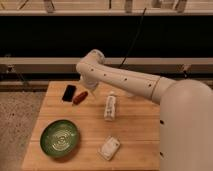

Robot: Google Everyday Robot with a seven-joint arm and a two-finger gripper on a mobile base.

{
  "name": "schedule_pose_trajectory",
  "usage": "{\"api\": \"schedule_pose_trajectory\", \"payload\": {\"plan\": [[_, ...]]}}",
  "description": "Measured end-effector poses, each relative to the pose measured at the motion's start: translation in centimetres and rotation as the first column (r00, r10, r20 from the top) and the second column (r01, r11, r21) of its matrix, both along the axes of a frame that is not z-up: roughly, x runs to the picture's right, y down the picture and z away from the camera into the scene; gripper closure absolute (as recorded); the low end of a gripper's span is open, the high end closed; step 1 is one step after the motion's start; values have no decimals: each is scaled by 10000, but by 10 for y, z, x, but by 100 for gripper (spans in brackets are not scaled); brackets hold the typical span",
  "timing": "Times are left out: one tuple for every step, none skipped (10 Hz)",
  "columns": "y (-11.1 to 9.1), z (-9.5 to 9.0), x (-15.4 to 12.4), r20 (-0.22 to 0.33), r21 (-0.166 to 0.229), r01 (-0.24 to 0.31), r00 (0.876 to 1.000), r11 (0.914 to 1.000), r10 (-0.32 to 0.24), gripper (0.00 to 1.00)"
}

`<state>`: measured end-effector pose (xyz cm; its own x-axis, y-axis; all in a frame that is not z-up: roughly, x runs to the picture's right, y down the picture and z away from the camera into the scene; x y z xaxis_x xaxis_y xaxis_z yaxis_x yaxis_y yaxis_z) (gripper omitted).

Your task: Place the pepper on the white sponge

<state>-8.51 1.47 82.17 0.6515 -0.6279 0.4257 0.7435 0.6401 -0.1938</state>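
The pepper (80,97) is small, dark red and elongated. It lies on the wooden table (135,130) at the back left, just right of the flat black phone (69,92). The white sponge (109,147) is a squat off-white block near the table's front middle. My gripper (91,93) hangs from the white arm at the back of the table, just right of and slightly above the pepper. It holds nothing that I can see.
A green bowl (59,138) sits at the front left. A longer white packet with markings (110,107) lies in the middle of the table. My white arm (145,85) spans from the right over the table's back.
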Motion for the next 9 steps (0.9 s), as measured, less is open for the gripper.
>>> {"api": "schedule_pose_trajectory", "payload": {"plan": [[1, 5, 1, -21, -19, 96, 10000, 10000, -96, 20], [4, 10, -5, 42, -127, 220, 9998, 9997, -219, 20], [6, 13, -8, 78, -203, 255, 9996, 9995, -253, 20], [8, 17, -9, 73, -263, 335, 9994, 9991, -333, 20], [9, 21, -9, 70, -315, 409, 9991, 9987, -407, 20], [11, 25, -10, 77, -362, 501, 9987, 9981, -499, 20], [13, 29, -13, 111, -412, 604, 9981, 9973, -600, 20], [15, 32, -17, 177, -457, 733, 9972, 9963, -726, 20], [18, 36, -19, 233, -527, 924, 9956, 9943, -912, 20]]}}
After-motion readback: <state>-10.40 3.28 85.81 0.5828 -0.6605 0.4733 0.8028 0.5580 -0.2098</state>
